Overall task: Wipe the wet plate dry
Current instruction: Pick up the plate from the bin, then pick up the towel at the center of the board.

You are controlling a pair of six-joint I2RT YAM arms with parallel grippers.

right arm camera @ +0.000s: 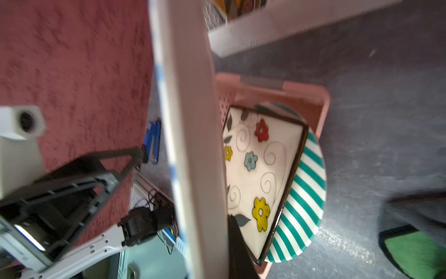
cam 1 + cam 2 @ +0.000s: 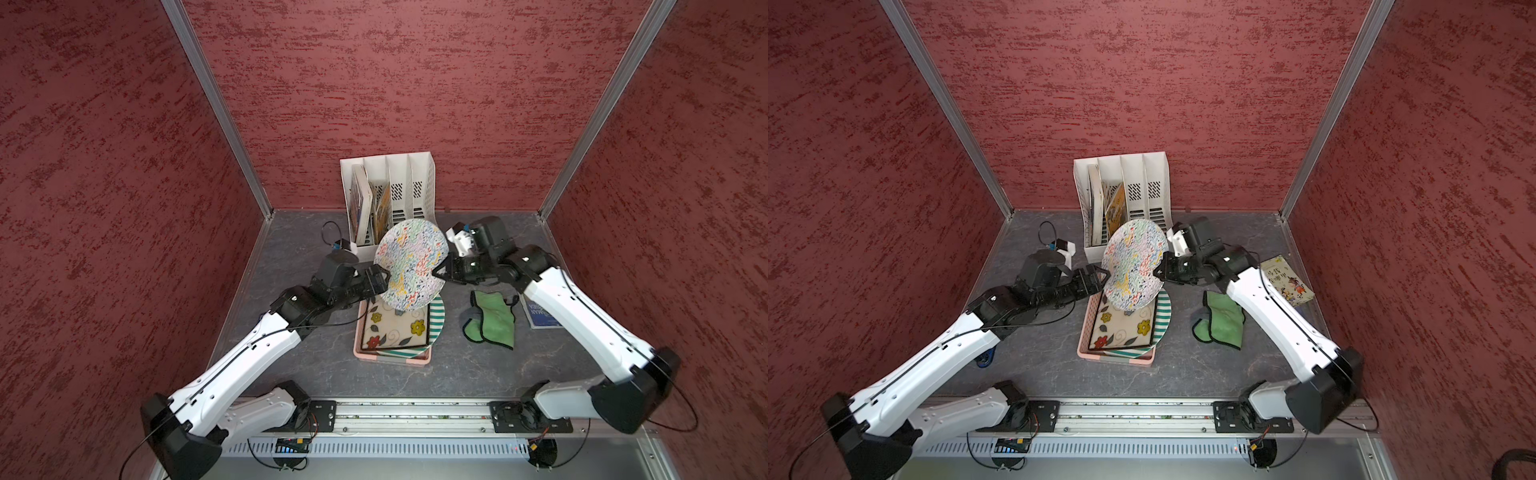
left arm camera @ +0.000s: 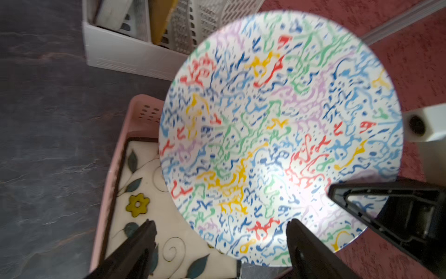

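White with many-coloured squiggles, the plate (image 2: 411, 266) hangs tilted, nearly on edge, at the centre of both top views, above the pink basket (image 2: 356, 332). The right gripper (image 2: 439, 272) is clamped onto its right rim and carries it. The left gripper (image 2: 384, 282) is moving fast just beside the left rim, fingers spread wide and empty, with the patterned face turned toward it. Lower right of the plate, the green cloth (image 2: 492, 318) lies crumpled on the table (image 2: 291, 249), partly under the right forearm. It is nearer the occupied arm, so the free left gripper would probably have to reach across the basket for it.
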